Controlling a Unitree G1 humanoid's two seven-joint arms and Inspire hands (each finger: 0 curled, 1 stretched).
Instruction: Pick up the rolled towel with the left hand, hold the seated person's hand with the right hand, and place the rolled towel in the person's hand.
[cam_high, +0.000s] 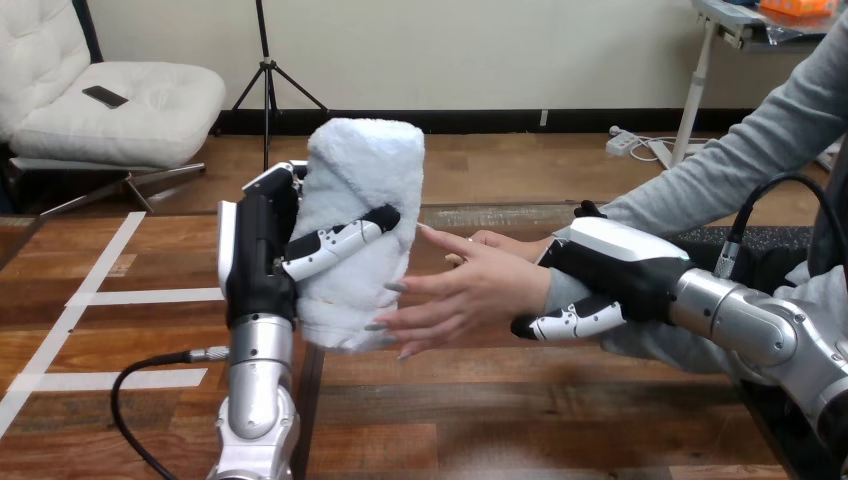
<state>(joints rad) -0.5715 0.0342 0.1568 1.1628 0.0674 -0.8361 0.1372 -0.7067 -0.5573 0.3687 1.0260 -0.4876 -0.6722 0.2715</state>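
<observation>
Centre frame, the left hand (262, 250) grips the upright rolled towel (365, 200); the person's hand (470, 290) touches it, wrist (553, 292) clasped by the right hand (620, 265).

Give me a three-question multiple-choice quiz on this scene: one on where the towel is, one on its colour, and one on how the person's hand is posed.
1. Where is the rolled towel?
A. In the left hand
B. In the right hand
C. In the person's hand

2. What colour is the towel?
A. Red
B. Black
C. White

3. How is the person's hand posed?
A. Fisted
B. Open, with its fingertips at the towel
C. Closed round the towel

Answers:
1 A: the left hand's fingers curl round the upright towel, while the right hand is at the person's wrist.
2 C: its pile is white all over.
3 B: its fingers are straight and spread.
</observation>
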